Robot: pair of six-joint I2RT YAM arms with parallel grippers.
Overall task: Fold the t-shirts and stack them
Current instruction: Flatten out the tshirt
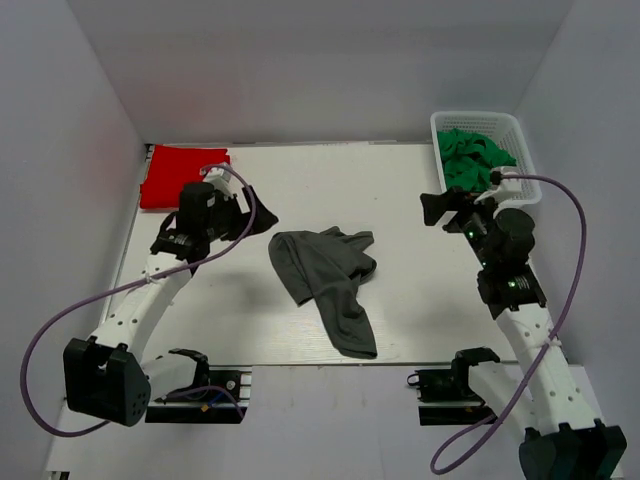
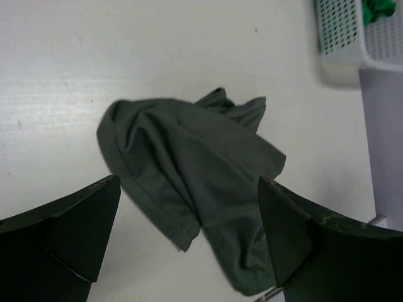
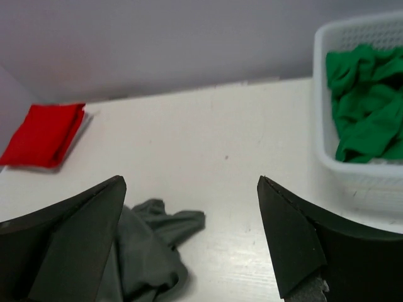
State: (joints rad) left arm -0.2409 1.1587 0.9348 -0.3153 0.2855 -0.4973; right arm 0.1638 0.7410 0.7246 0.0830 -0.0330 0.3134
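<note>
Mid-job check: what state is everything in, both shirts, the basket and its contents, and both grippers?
grey t-shirt: crumpled, unfolded, lying mid-table.
red t-shirt: folded, lying flat at the far left corner.
white basket: upright at the far right, with cloth inside.
green cloth: bunched up inside the basket.
left gripper: open, empty.
right gripper: open, empty.

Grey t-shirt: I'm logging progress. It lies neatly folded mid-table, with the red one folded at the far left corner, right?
No. The grey t-shirt lies crumpled mid-table, not neatly folded; the top external view shows it. The red t-shirt is indeed folded at the far left corner.
</note>
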